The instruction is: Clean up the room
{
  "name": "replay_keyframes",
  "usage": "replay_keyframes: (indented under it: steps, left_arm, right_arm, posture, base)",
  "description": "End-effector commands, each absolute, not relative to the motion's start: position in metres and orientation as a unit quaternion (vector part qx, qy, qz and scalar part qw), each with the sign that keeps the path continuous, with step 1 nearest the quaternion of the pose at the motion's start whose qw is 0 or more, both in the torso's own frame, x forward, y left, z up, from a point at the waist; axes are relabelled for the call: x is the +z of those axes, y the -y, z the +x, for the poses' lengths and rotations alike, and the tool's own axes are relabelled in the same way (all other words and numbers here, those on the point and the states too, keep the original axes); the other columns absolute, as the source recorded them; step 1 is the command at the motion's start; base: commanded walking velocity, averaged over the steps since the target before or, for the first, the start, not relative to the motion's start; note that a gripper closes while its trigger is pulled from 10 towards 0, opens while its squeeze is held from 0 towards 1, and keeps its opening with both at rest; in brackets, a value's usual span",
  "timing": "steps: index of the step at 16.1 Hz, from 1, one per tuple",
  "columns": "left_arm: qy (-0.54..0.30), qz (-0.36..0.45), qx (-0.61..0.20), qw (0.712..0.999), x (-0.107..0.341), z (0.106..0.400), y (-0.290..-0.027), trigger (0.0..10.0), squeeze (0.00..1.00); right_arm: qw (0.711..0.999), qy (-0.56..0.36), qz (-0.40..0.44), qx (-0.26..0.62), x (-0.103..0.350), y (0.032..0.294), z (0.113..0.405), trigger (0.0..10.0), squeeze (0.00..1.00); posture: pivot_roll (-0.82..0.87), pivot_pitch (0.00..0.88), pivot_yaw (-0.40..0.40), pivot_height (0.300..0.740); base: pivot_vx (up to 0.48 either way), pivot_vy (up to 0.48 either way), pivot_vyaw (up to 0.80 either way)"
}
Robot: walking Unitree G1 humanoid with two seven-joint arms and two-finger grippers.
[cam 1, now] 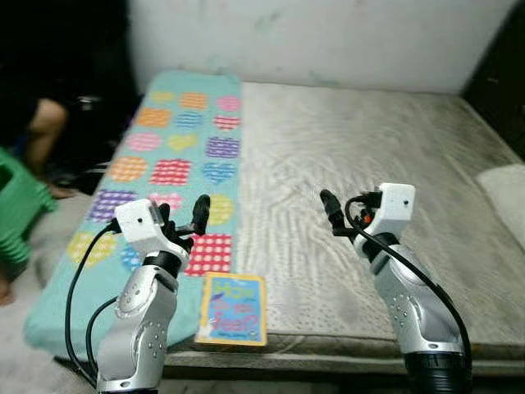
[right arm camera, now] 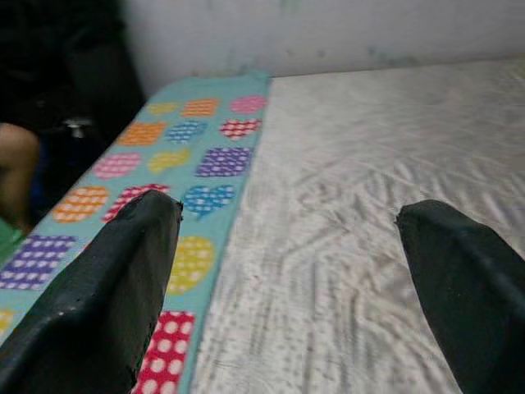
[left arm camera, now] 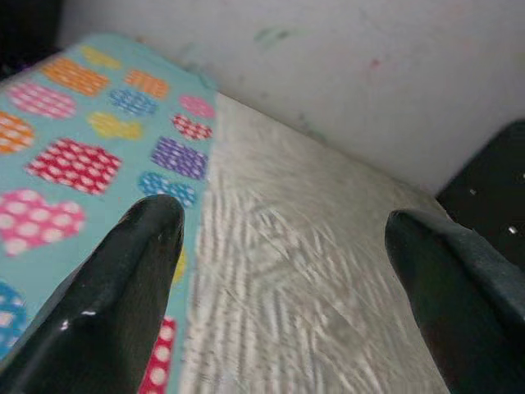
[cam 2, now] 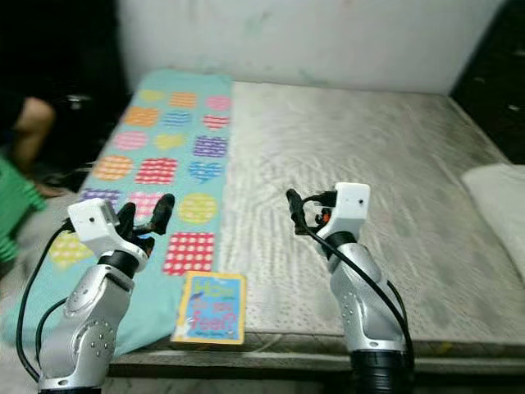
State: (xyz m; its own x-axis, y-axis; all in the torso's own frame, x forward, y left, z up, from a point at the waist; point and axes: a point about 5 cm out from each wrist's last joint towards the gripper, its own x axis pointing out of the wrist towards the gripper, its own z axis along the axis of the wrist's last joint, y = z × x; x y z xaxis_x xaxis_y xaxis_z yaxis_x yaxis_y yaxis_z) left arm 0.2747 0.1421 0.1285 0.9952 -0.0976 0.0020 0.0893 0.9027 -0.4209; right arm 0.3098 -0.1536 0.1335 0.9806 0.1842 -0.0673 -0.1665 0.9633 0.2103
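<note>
A children's book [cam 1: 233, 310] lies flat at the near edge of the bed [cam 1: 369, 164], half on the teal heart-patterned blanket [cam 1: 176, 148].

The book's blue and yellow cover faces up. The left end effector [cam 1: 182, 218] hovers just above and behind it, over the blanket, fingers spread and holding nothing. The right end effector [cam 1: 330, 212] hangs released over the bare grey mattress, well apart from the book. A white pillow [cam 1: 504, 190] sits at the bed's right edge; a person's leg [cam 1: 45, 131] and a green stool [cam 1: 20, 205] are beside the bed on the left.

Home bedroom, bare mattress [cam 1: 369, 164], heart-patterned blanket [cam 1: 164, 172], plain wall [cam 1: 328, 37]
</note>
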Motion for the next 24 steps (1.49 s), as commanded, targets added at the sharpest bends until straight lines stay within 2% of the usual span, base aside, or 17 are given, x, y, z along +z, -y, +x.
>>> replay_keyframes:
  steps: [1, 11, 24]
  left_arm:
    - [-0.010, -0.226, -0.052, 0.973, 0.130, 0.272, -0.138, 10.0, 0.00]
    - [-0.008, -0.224, -0.067, 0.972, 0.134, 0.275, -0.133, 10.0, 0.00]
    - [-0.017, -0.217, -0.051, 0.975, 0.126, 0.267, -0.140, 10.0, 0.00]
  right_arm:
    - [0.990, -0.040, 0.097, 0.089, 0.136, 0.155, 0.308, 10.0, 0.00]
    - [0.991, -0.043, 0.097, 0.086, 0.136, 0.155, 0.307, 10.0, 0.00]
    - [0.990, -0.048, 0.076, 0.106, 0.129, 0.155, 0.296, 10.0, 0.00]
  posture:
    - [-0.08, 0.026, -0.057, 0.740]
    - [-0.08, 0.041, -0.051, 0.740]
    - [-0.07, 0.039, -0.057, 0.740]
  base:
    - [0.000, 0.000, -0.80]
    - [0.000, 0.000, -0.80]
    - [0.000, 0.000, 0.00]
